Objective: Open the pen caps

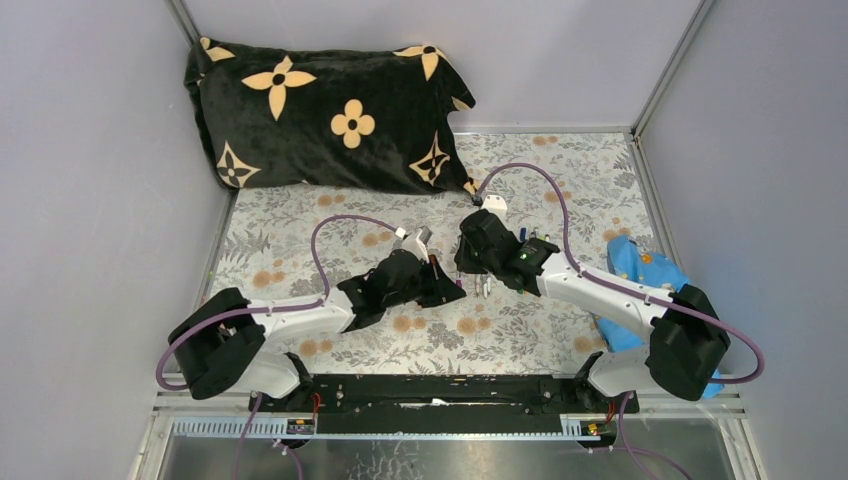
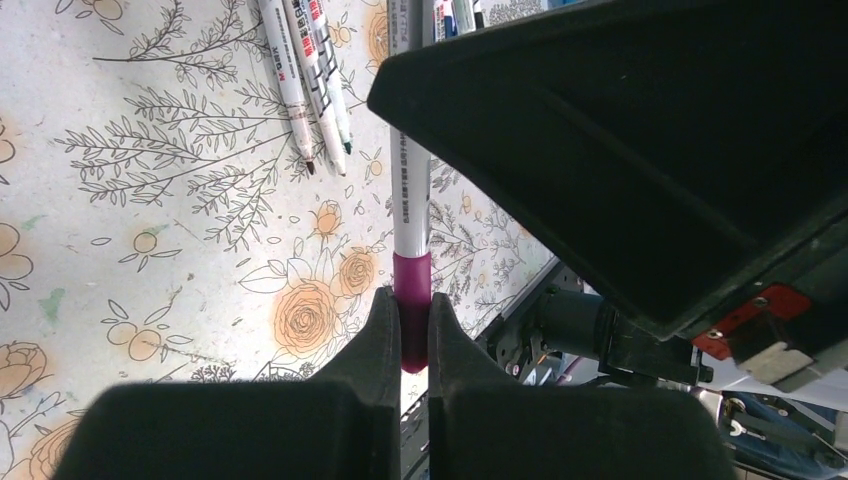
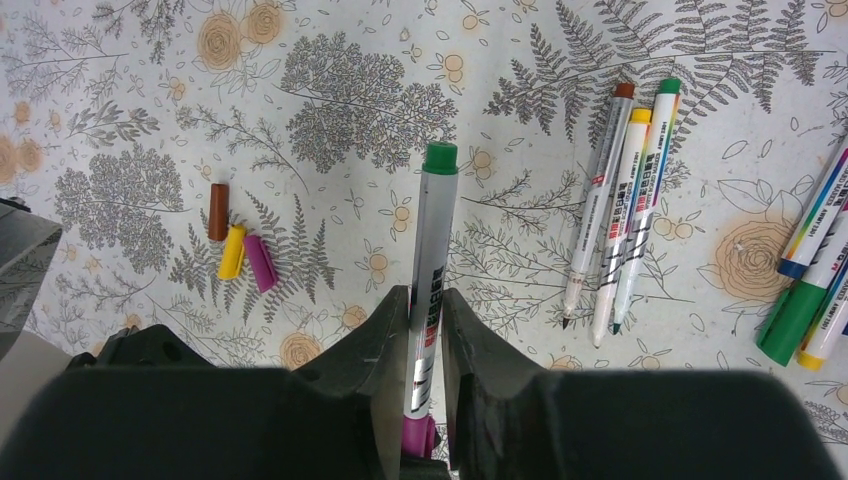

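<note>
I hold one pen in my left gripper above the floral tablecloth. My left gripper is shut on its magenta cap, which still sits on the whitish barrel. My right gripper is still part open around that barrel; the green end points away and the magenta cap shows below the fingers. In the top view the left gripper and right gripper meet at mid-table. Three loose caps lie together: brown, yellow, magenta. Three uncapped pens lie side by side.
More capped pens lie at the right edge of the right wrist view. A black pillow with tan flowers lies at the back left. A blue cloth lies at the right. Grey walls enclose the table on three sides.
</note>
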Available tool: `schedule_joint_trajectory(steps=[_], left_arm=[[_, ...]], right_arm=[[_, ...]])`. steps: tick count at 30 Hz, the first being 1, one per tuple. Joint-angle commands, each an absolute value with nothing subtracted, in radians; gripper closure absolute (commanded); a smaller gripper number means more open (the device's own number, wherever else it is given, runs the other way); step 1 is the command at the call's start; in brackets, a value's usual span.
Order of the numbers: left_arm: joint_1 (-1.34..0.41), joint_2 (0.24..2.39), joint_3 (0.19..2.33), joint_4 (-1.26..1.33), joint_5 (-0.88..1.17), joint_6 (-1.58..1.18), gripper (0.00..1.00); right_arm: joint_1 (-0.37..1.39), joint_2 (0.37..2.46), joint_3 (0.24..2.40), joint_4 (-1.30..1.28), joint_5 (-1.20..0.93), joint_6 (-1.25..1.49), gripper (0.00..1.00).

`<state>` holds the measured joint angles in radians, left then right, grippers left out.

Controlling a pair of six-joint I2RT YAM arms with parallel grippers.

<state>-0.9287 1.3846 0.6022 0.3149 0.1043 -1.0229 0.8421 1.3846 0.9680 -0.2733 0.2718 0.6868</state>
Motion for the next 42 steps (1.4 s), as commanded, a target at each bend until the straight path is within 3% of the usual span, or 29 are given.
schedule_joint_trajectory(steps=[1, 7, 15, 17, 19, 20, 28, 42], left_arm=[[-0.938, 1.341, 0.648, 0.409, 0.128, -1.046, 1.00], [-0.937, 1.325, 0.636, 0.407, 0.107, -1.046, 1.00], [-0.938, 1.319, 0.616, 0.376, 0.114, -1.013, 1.00], [-0.938, 1.315, 0.612, 0.359, 0.111, -0.998, 1.00], [-0.937, 1.306, 0.605, 0.336, 0.095, -0.983, 1.00], [-0.937, 1.301, 0.604, 0.318, 0.084, -0.975, 1.00], [-0.951, 1.285, 0.529, 0.157, -0.065, -1.017, 1.00], [-1.165, 1.423, 0.441, 0.138, -0.251, -1.173, 1.00]], right_arm=[[0.856, 1.358, 0.948, -0.229, 0.282, 0.703, 0.75], [0.857, 1.349, 0.930, -0.223, 0.288, 0.711, 0.71], [0.857, 1.335, 0.949, -0.238, 0.316, 0.701, 0.74], [0.856, 1.334, 0.961, -0.248, 0.324, 0.693, 0.78], [0.856, 1.338, 0.975, -0.255, 0.328, 0.684, 0.97], [0.855, 1.339, 0.981, -0.260, 0.333, 0.682, 1.00], [0.831, 1.364, 1.044, -0.234, 0.383, 0.615, 1.00], [0.703, 1.415, 1.255, -0.177, 0.399, 0.524, 1.00]])
